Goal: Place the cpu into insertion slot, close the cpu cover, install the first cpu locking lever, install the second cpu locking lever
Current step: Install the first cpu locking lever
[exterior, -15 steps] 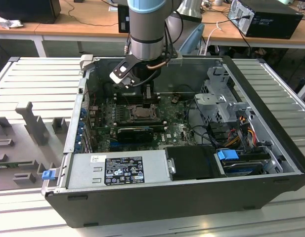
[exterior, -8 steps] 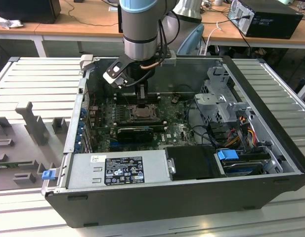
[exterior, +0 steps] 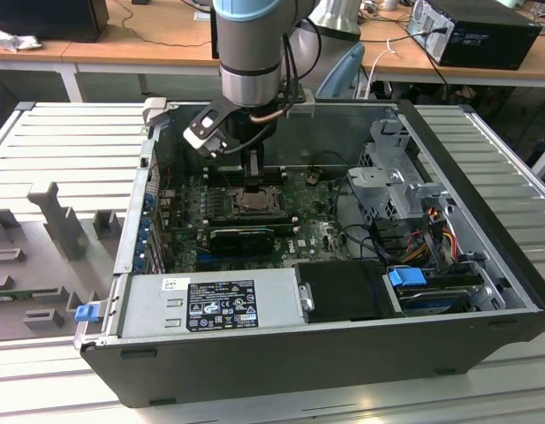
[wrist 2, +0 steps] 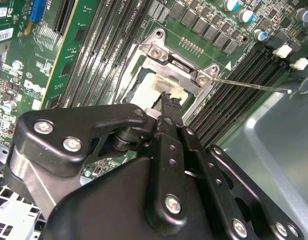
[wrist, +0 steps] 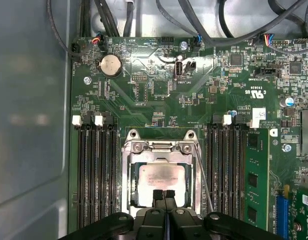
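The cpu (wrist: pixel 161 181) is a pale square chip lying flat in the insertion slot (wrist: pixel 162 175) on the green board. The silvery cpu cover (wrist: pixel 126 175) lies down around it as a frame. My gripper (wrist: pixel 163 194) is shut, its two black fingertips pressed together at the chip's edge, with nothing visible between them. In the second wrist view the gripper (wrist 2: pixel 168 100) stands over the slot and part of the cpu (wrist 2: pixel 151 90) shows beyond it. A thin metal lever (wrist 2: pixel 251 86) juts out from the socket's side, and a second lever (wrist: pixel 203 177) runs beside the cover. In the exterior view the gripper (exterior: pixel 252 177) hangs just above the slot (exterior: pixel 254 200).
The motherboard sits inside an open computer case (exterior: pixel 484 177) with tall walls. Black memory slots (wrist: pixel 96 170) flank the socket on both sides. A power supply (exterior: pixel 210 305) stands at the front, a drive cage (exterior: pixel 396 168) with cables at the exterior view's right.
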Controlling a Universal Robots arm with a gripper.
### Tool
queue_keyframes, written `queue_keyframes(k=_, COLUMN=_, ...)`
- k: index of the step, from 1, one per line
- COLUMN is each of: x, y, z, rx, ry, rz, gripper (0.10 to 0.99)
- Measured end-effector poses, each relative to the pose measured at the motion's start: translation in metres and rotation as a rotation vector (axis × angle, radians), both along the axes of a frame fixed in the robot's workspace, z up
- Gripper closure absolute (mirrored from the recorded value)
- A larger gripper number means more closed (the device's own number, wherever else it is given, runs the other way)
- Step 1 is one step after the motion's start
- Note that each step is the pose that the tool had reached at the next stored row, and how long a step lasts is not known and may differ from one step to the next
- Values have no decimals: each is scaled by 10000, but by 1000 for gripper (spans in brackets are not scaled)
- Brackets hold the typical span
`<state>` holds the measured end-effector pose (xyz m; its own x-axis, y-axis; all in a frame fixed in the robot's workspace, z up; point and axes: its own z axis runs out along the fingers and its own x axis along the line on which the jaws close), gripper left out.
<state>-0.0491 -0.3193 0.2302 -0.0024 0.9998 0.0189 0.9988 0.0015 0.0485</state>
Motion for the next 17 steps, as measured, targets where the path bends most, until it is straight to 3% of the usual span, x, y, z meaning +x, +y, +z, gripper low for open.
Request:
queue_keyframes(k=9, x=0, y=0, z=85, rx=1, ry=-1, rz=-1, gripper=980)
queue_keyframes(k=14, x=0, y=0, z=338, rx=1, ry=18, rz=-3, gripper=980)
queue_keyframes(k=17, x=0, y=0, z=402, rx=3, ry=62, rz=17, gripper=980)
